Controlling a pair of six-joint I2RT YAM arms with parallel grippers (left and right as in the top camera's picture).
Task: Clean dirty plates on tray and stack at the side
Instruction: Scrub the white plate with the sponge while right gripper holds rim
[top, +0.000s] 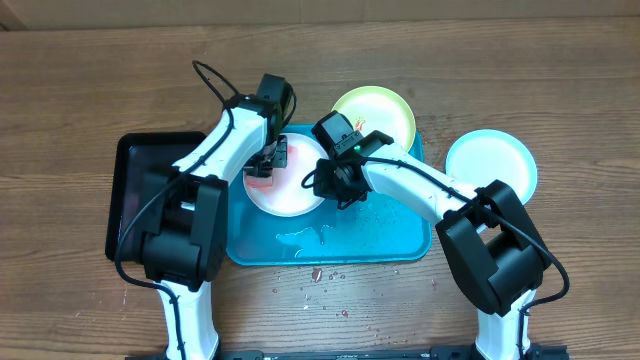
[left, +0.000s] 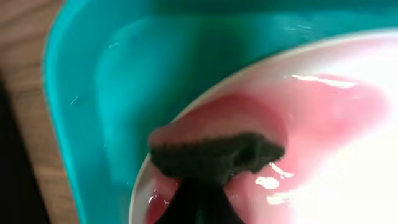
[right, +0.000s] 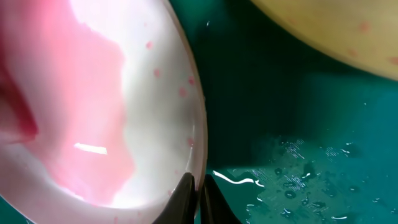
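Sponge (left: 214, 158), dark and wet, sits clamped in the left gripper (left: 198, 205), pressed on a red smear (left: 249, 118) at 10 o'clock of the pink plate (top: 295, 195). Right gripper (right: 198, 200) pinches that plate's rim at 3 o'clock, steadying it at the tray's (top: 400, 245) 9 o'clock side. Scrubbing well likely needs firm strokes across the smear while the rim grip holds.
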